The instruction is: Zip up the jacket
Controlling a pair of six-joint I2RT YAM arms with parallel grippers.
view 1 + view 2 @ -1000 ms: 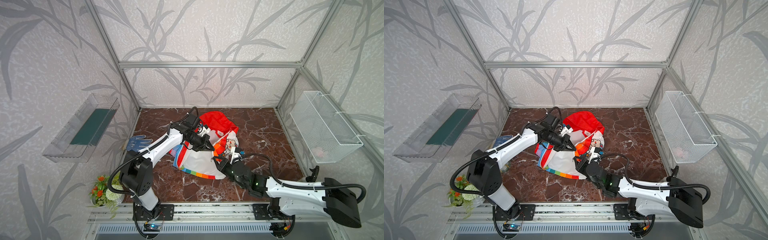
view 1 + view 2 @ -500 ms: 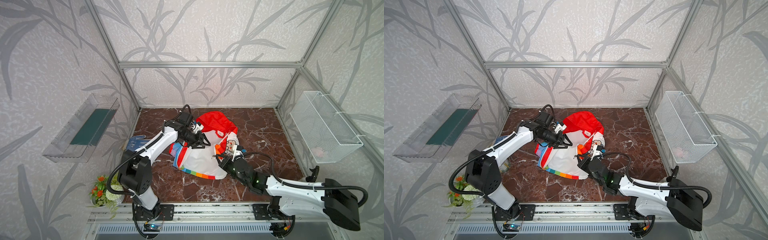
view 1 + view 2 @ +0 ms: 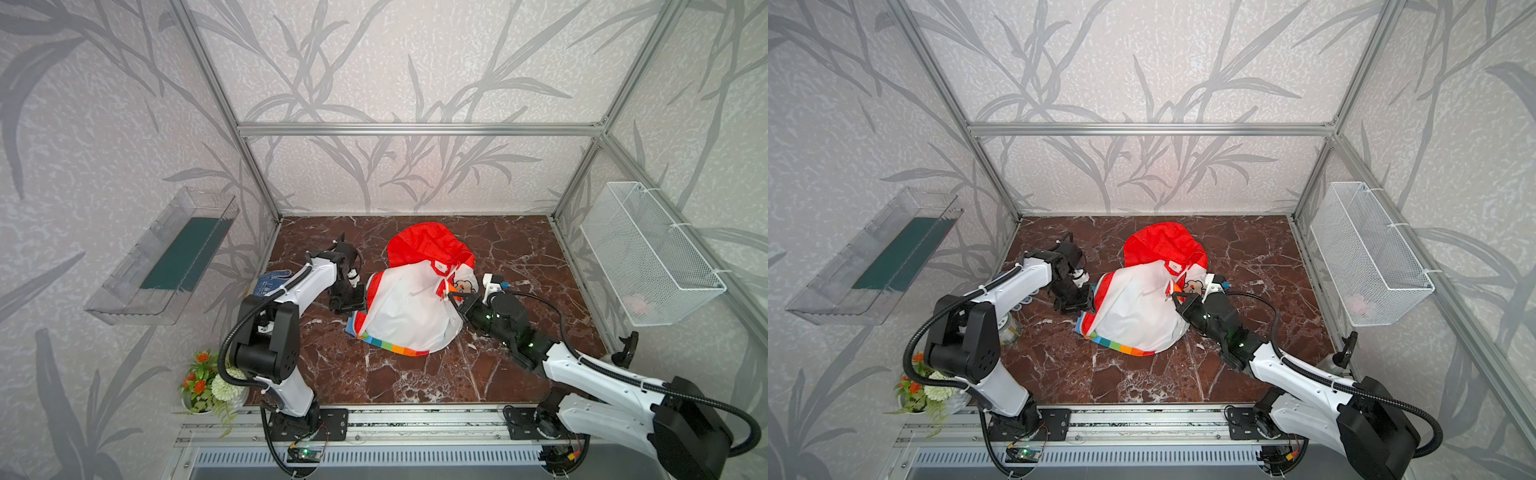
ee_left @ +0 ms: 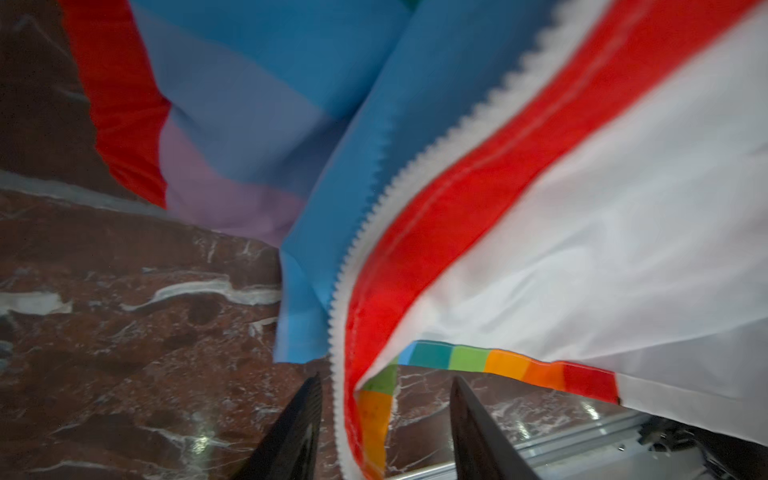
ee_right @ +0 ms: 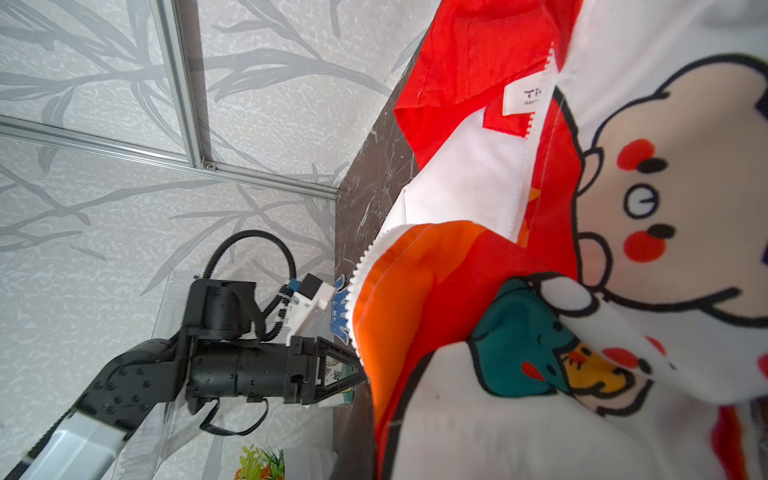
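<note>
The dark red marble-patterned surface (image 3: 415, 374) is smooth, so the cloth on it can probably slide at any one-sided tug. The small child's thin jacket (image 3: 407, 307) lies in the middle of it, bunched, with the white lining up, the red hood on the far side and the rainbow hem on the near side. It is unzipped.

The left pincer (image 3: 353, 305) sits at the jacket's left edge. In the left wrist view its jaws stand apart and grip nothing, though the hem corner runs loosely between them. The right pincer (image 3: 454, 296) is fully closed at the jacket's right edge and appears to pinch an orange fold there. Its wrist view is half filled with cloth and does not show the jaws, so I cannot see how deep that bite is.

The main risk is that the right arm pulls while the left side is free and drags the whole jacket rightward. If the left jaws close here, they may also catch the blue panel behind the edge and pin two layers.

The white zipper teeth (image 4: 415, 166) on the left are well apart from the row (image 5: 356, 299) by the right pincer. I cannot find the slider, so mating the ends could misalign.
</note>
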